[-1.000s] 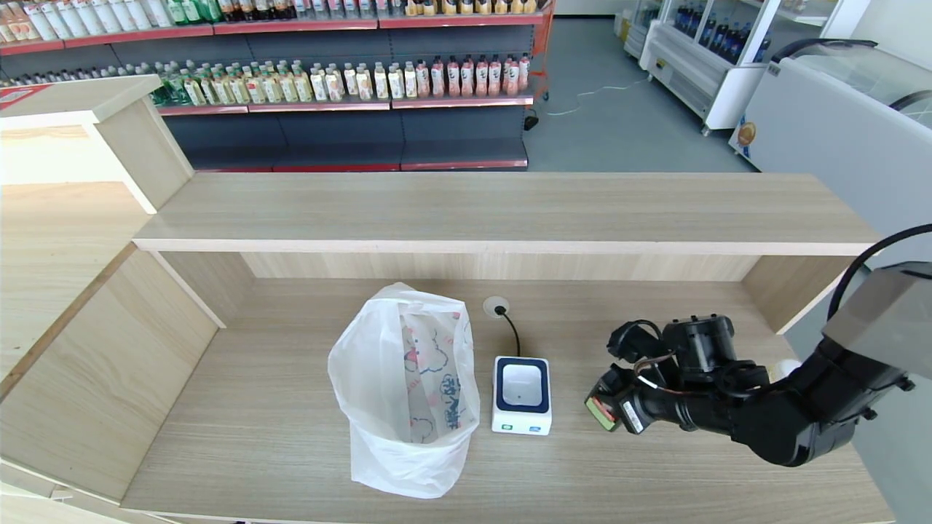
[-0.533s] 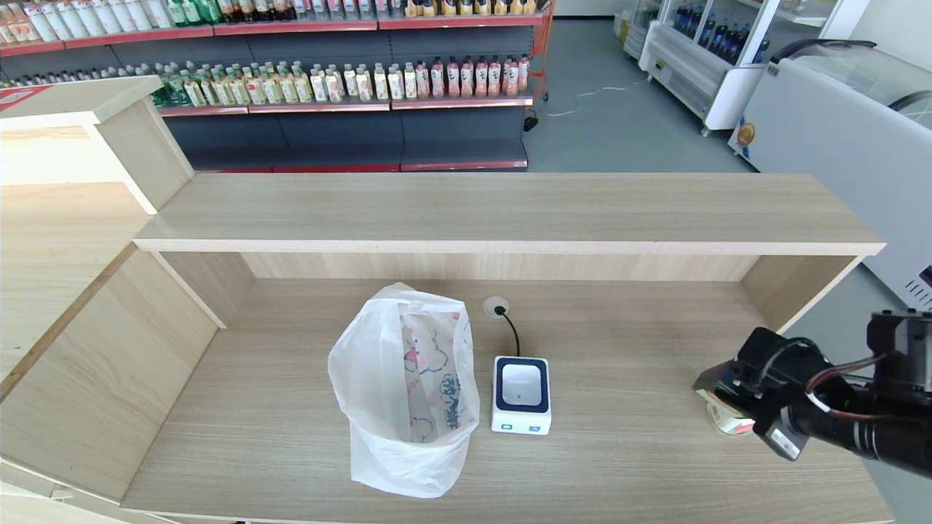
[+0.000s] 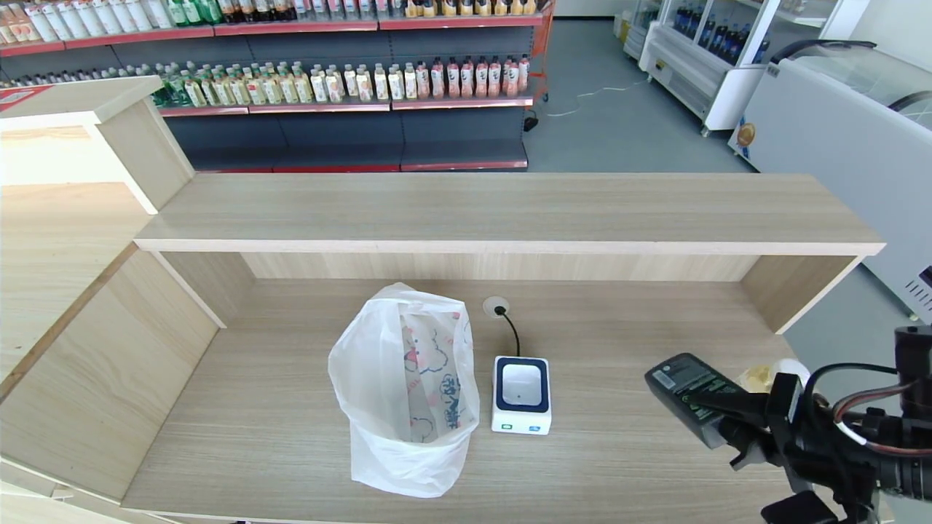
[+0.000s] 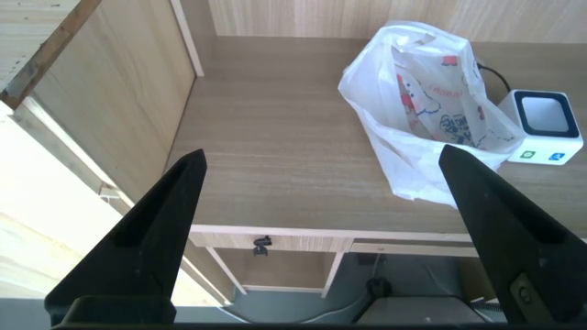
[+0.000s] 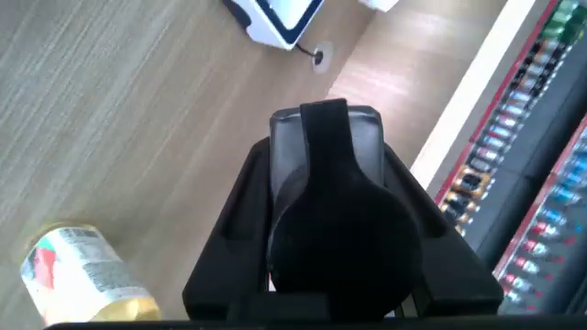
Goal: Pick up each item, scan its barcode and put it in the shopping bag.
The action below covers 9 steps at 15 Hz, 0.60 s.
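A white plastic shopping bag (image 3: 404, 393) stands open on the wooden counter, with a pattern printed on it. Just right of the bag sits the white barcode scanner (image 3: 520, 393), its window facing up. My right gripper (image 3: 737, 428) is over the counter's front right corner, shut on a flat black pack (image 3: 683, 389) with its printed face up. In the right wrist view the gripper (image 5: 326, 197) clamps that dark pack (image 5: 286, 137). A can (image 5: 78, 275) stands upright on the counter, partly hidden behind the arm (image 3: 764, 375). My left gripper (image 4: 321, 229) hangs open off the front left edge.
A raised wooden ledge (image 3: 502, 211) runs along the back of the counter, and side walls close both ends. The scanner's cable (image 3: 511, 331) runs to a hole in the counter. Bare wood lies left of the bag (image 4: 422, 101) and between scanner (image 4: 548, 124) and right arm.
My right arm swung from beside the scanner to the right and toward the front edge, still holding the pack. The pack has turned so its flat face shows.
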### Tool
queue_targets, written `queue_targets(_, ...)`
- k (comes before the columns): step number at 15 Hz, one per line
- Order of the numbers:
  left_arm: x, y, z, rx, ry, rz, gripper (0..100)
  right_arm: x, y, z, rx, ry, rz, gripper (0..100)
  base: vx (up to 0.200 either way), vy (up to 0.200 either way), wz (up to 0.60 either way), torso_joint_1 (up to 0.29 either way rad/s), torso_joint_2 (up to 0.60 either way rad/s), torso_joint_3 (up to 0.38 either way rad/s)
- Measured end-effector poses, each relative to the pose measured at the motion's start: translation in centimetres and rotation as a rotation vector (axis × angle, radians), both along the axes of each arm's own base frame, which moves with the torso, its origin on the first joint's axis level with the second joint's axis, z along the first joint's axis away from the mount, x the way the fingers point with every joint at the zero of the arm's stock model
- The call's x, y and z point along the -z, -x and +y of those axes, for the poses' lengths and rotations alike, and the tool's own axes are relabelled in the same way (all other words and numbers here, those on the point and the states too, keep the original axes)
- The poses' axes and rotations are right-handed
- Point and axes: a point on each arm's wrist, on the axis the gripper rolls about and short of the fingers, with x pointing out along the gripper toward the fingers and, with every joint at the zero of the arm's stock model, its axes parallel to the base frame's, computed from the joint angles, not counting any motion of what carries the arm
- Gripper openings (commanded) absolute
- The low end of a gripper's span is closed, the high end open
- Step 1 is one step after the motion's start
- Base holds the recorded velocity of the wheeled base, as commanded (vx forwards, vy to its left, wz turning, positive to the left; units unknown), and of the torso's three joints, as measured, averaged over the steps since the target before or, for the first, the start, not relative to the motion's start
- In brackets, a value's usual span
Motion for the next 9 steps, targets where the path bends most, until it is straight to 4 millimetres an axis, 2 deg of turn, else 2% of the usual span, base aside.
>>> queue_targets(2,0.0,0.0,0.0,0.000,0.000,0.000,100,0.8,0.2,2.0,-0.240,0.080,-0.052,0,0.000,0.000,0.00,0.000,0.00,0.000)
queue_targets(4,0.0,0.0,0.0,-0.001,0.000,0.000,100,1.6,0.1,3.5,-0.443,0.081,-0.070,0,0.000,0.000,0.00,0.000,0.00,0.000)
queue_targets(9,0.0,0.0,0.0,0.000,0.000,0.000,100,3.1,0.1,4.9,-0.851,-0.088,-0.119,0,0.000,0.000,0.00,0.000,0.00,0.000)
